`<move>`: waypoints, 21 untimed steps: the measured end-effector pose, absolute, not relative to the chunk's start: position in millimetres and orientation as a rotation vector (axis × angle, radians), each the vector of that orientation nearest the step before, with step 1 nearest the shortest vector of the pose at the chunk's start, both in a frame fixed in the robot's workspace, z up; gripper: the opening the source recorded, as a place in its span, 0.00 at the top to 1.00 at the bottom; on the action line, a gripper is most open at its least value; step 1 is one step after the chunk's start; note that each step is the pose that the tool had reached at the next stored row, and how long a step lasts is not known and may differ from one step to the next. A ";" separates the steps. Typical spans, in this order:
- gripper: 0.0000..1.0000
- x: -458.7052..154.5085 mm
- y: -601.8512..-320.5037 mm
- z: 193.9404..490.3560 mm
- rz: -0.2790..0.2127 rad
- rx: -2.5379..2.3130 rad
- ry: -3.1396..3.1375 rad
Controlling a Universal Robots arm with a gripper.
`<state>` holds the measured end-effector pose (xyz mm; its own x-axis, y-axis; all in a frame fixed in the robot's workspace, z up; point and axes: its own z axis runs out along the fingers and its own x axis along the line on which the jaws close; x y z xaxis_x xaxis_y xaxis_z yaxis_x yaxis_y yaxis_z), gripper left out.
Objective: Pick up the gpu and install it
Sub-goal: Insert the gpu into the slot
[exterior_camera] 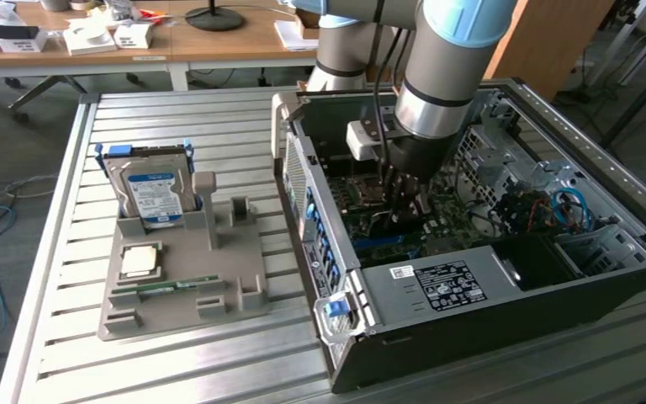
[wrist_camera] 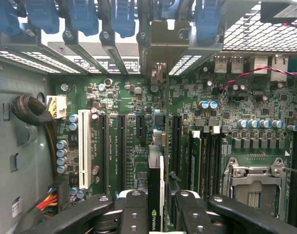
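Misalignment is the risk: the fingers [wrist_camera: 134, 212], partly closed, clamp the gpu [wrist_camera: 155, 183] edge-on over the motherboard [wrist_camera: 134, 97] inside the case [exterior_camera: 436, 353]. Tilted, it could seat crooked or strike the capacitors [wrist_camera: 208, 104].

Soft, even light brightens the slatted table [exterior_camera: 188, 362], while the computer case [exterior_camera: 503, 337] interior lies shadowed.

arm [exterior_camera: 441, 101]: silver tube, light-blue joint caps | end effector [wrist_camera: 161, 209]: black fingers [wrist_camera: 134, 214] (round screws) | cable [exterior_camera: 380, 76]: black
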<state>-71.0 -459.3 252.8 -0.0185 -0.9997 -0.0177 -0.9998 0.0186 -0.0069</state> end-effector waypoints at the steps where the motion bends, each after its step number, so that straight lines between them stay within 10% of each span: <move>1: 0.74 -71.0 -459.4 252.7 0.011 -2.184 2.234; 21: 0.74 -72.3 -459.4 251.1 0.012 -2.181 2.236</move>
<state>-72.3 -459.4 251.1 -0.0246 -0.9995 -0.0185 -0.9997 0.0248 -0.0069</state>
